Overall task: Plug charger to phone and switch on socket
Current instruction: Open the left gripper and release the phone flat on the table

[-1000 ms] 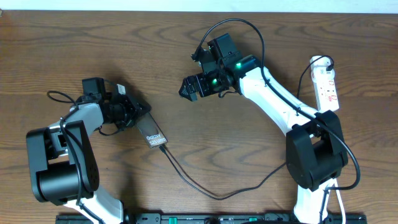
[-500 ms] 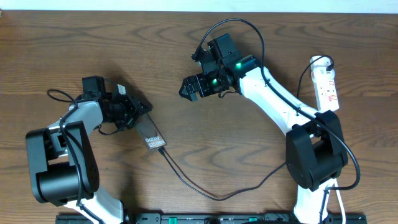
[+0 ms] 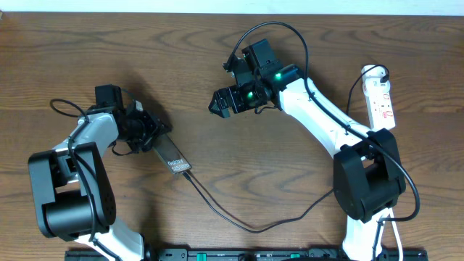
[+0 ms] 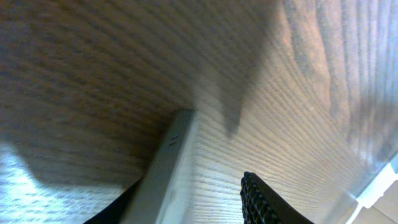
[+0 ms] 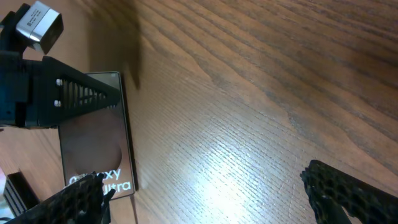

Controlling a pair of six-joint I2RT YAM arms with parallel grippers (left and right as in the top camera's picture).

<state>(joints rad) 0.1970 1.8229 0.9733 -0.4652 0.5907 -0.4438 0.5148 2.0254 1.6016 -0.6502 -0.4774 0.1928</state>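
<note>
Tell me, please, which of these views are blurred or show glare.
Left wrist view: soft and smeared, the phone blurred along its edge; right wrist view: sharp wood grain, a bright glare patch on the table; overhead view: evenly lit, crisp.

Overhead: the left gripper (image 3: 154,135) covers the upper end of the phone (image 3: 174,162); the charger (image 3: 255,229) tip at the lower end and the socket (image 3: 382,98) switch are too small to read, and the cable's far end passes out of sight behind the right arm (image 3: 366,181). Left wrist: the whole view is blurred, with the phone's pale edge and one left finger (image 4: 267,202) cut off by the lower border. Right wrist: the phone's lower end is in view, its white lettering partly behind a right finger (image 5: 71,202).
</note>
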